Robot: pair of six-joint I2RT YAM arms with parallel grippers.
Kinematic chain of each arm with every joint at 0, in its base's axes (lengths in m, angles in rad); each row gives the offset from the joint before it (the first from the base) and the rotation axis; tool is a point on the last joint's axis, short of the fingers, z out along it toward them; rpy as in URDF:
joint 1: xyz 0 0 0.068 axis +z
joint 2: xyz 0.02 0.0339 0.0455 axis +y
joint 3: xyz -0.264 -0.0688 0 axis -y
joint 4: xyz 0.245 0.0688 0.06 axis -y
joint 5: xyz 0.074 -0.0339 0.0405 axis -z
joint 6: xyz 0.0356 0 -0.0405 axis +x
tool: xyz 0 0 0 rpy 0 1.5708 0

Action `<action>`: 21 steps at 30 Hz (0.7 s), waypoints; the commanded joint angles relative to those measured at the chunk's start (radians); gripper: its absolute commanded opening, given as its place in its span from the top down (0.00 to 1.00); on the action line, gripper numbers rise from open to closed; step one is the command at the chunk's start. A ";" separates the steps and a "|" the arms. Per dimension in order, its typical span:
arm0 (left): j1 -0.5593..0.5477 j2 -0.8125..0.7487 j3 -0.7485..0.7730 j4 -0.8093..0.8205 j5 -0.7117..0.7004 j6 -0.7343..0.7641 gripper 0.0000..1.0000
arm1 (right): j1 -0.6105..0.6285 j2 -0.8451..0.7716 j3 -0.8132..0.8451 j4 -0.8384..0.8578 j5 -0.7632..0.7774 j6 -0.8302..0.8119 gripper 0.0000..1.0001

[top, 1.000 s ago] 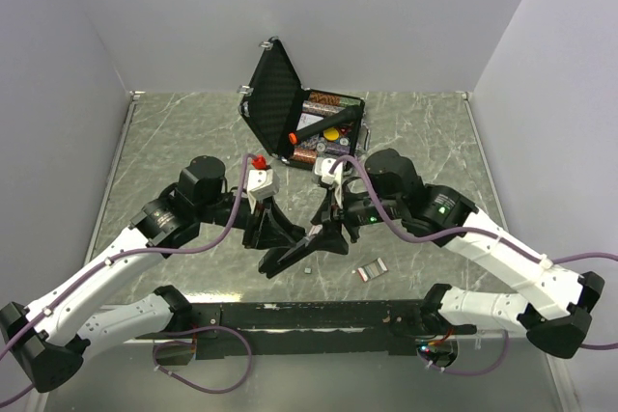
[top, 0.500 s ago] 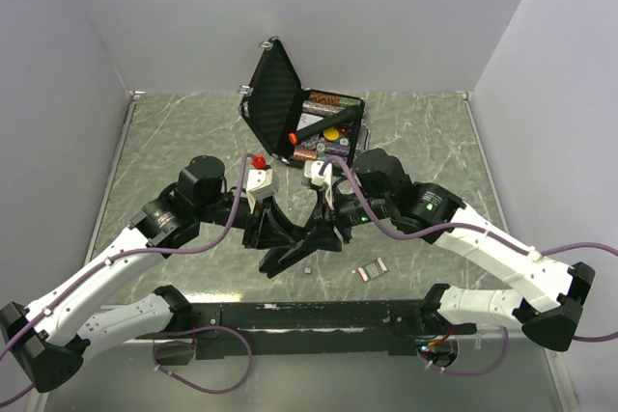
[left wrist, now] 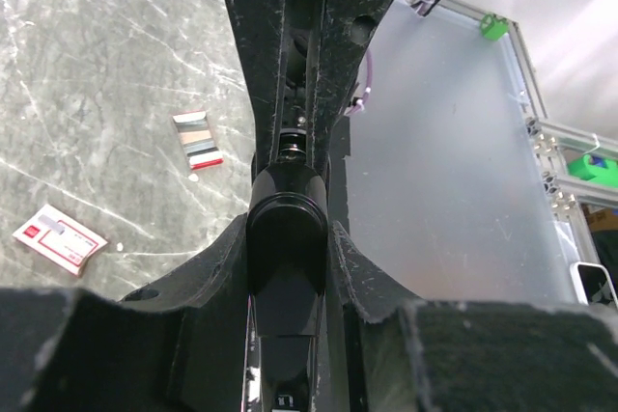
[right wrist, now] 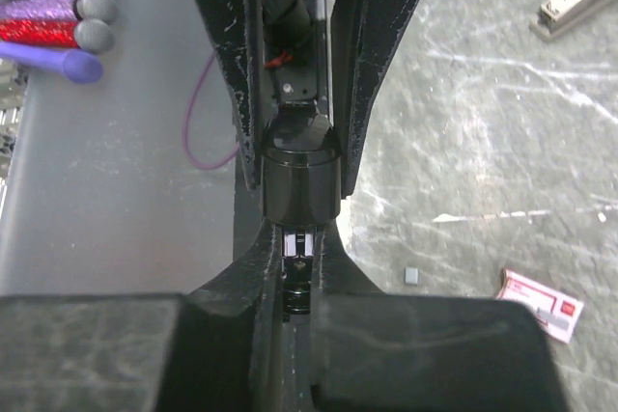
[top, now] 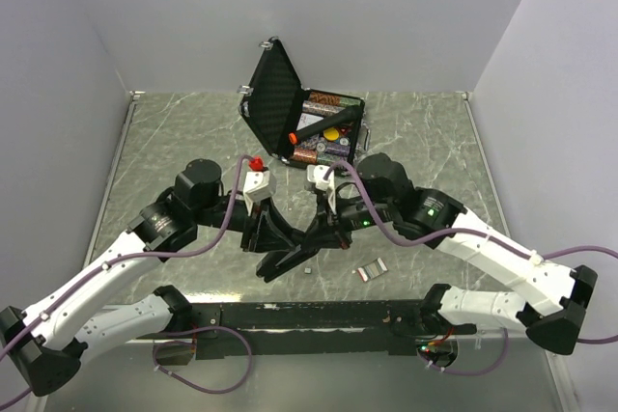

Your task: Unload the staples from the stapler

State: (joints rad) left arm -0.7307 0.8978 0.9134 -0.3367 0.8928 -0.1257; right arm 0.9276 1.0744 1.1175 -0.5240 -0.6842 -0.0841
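Note:
The black stapler (top: 288,260) hangs well above the marble table, held between both arms. My left gripper (top: 267,236) is shut on its rounded black end (left wrist: 287,258), one finger (left wrist: 208,272) on each side. From the other side, my right gripper (top: 326,232) has its jaws pressed in on the stapler's narrow silvery inner part (right wrist: 301,243), just behind the black cap (right wrist: 301,176). Short silvery-grey staples (top: 371,271) lie side by side on the table to the right, also seen in the left wrist view as staples (left wrist: 198,139).
An open black foam-lined case (top: 275,84) holding small items stands at the back. A white and red box (right wrist: 539,304) and a tiny grey fragment (right wrist: 412,276) lie beside the stapler. A pale strip (right wrist: 576,2) lies farther off. Markers (right wrist: 58,31) rest on the grey front plate.
My right gripper has shifted slightly at the stapler and its jaws have closed on it. The left arm has shifted slightly and kept its hold.

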 commanded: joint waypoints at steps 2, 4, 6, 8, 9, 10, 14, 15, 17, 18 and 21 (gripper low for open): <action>-0.004 -0.082 0.022 0.255 -0.005 -0.103 0.99 | 0.019 -0.091 -0.108 0.068 -0.037 0.041 1.00; -0.003 -0.099 0.028 0.289 -0.025 -0.124 0.99 | 0.020 -0.122 -0.148 0.085 -0.040 0.058 1.00; -0.003 -0.114 0.036 0.321 -0.040 -0.149 0.99 | 0.020 -0.148 -0.194 0.096 -0.038 0.070 1.00; -0.003 -0.134 0.039 0.359 -0.055 -0.178 0.99 | 0.022 -0.169 -0.231 0.111 -0.043 0.083 1.00; -0.003 -0.143 0.042 0.373 -0.066 -0.187 0.99 | 0.022 -0.178 -0.249 0.122 -0.044 0.083 1.00; -0.003 -0.152 0.042 0.384 -0.074 -0.198 0.99 | 0.020 -0.185 -0.266 0.136 -0.049 0.118 1.00; -0.003 -0.172 0.051 0.421 -0.106 -0.224 0.99 | 0.028 -0.198 -0.317 0.180 -0.071 0.148 1.00; -0.003 -0.174 0.053 0.424 -0.114 -0.227 0.99 | 0.031 -0.199 -0.327 0.186 -0.071 0.153 1.00; -0.004 -0.180 0.054 0.427 -0.127 -0.230 0.99 | 0.036 -0.208 -0.340 0.197 -0.074 0.159 1.00; -0.003 -0.183 0.056 0.430 -0.136 -0.233 0.99 | 0.037 -0.214 -0.344 0.199 -0.075 0.162 1.00; -0.003 -0.189 0.058 0.435 -0.152 -0.235 0.99 | 0.040 -0.231 -0.366 0.214 -0.075 0.173 1.00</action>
State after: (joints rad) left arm -0.7372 0.7441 0.8986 -0.1577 0.8021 -0.3183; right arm 0.9466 0.8474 0.7898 -0.2111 -0.7074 0.0700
